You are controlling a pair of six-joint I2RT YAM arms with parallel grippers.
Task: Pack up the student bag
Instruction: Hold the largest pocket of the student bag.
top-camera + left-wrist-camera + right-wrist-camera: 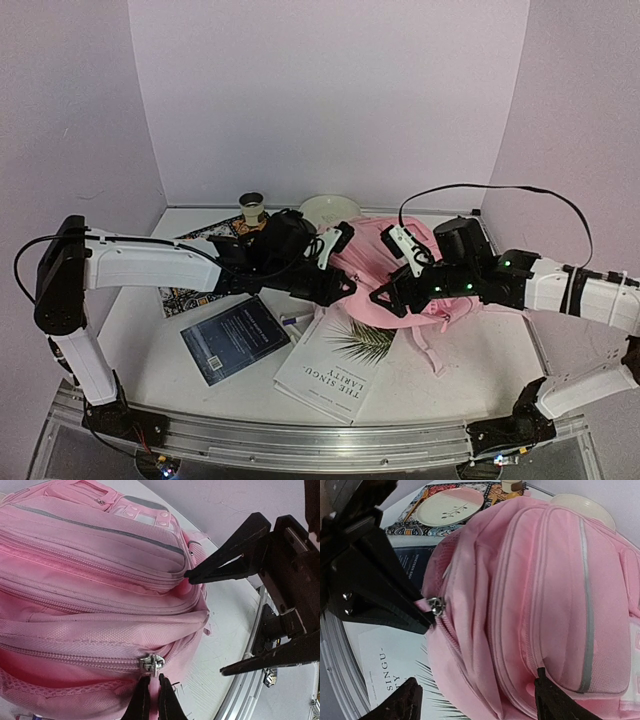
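The student bag (400, 262), a soft pink backpack with grey trim, lies on the right half of the table. My left gripper (154, 692) is shut on the pink pull tab of the silver zipper slider (151, 662) at the bag's near end. In the right wrist view the same slider (436, 605) shows at the tip of the left fingers. My right gripper (477, 700) stands open astride the bag's end. Its right fingertip (552, 700) touches the fabric and its left fingertip (400, 702) hangs over the white book. In the top view both grippers meet at the bag's front edge.
A white book (335, 365) and a dark blue book (235, 338) lie in front of the bag, with a pen (298, 320) between them. At the back there is a patterned mat (200, 240), a cup (252, 207) and a pale plate (325, 210). Walls close in on three sides.
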